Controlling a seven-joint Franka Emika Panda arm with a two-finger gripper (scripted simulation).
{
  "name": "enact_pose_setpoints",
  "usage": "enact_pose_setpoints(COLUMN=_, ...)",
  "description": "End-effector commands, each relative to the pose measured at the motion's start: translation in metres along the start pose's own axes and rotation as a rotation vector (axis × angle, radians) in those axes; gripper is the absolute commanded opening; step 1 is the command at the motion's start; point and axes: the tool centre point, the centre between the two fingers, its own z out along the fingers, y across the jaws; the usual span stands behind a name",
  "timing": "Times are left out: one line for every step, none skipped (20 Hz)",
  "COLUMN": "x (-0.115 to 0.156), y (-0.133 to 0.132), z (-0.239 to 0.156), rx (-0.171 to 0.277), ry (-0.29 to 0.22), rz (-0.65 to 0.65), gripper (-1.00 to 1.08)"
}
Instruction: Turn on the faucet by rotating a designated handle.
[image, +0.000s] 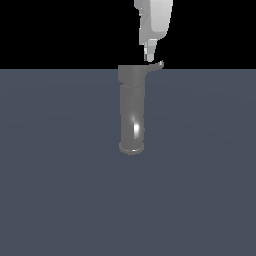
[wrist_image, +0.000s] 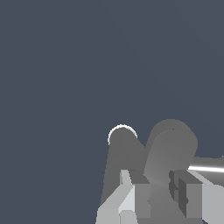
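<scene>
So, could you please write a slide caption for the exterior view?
Panda gripper poised just above the grey faucet, beside its short handle.

The arm (image: 155, 20) is a smooth white shell, rounded, narrowing to a small pale gripper (image: 149, 52). Up close, blocky light-grey fingers (wrist_image: 127, 199) with what look like darker inner pads.

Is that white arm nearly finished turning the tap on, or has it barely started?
Barely started, it seems. Done: the hand has reached the wide top end of the faucet, beside the handle. In hand: its fingers sit around that cap section in the wrist view, though actual contact with the handle can't be confirmed. Left: pushing the handle round; whether it has turned at all can't be judged.
</scene>
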Motion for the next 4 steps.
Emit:
enact_pose_setpoints(x=0.0337, y=0.0038, z=0.0182, rx=-0.031, ry=0.006, rz=0.05, gripper=-1.0)
enact_pose_setpoints(x=0.0358, y=0.0018, z=0.0182, rx=-0.03, ry=0.006, rz=0.052, gripper=-1.0)
enact_pose_setpoints(x=0.0379, y=-0.0002, z=0.0182, rx=-0.03, ry=0.007, rz=0.054, gripper=-1.0)
enact_pose_setpoints(x=0.0379, y=-0.0002, z=0.0182, rx=-0.03, ry=0.007, rz=0.054, gripper=-1.0)
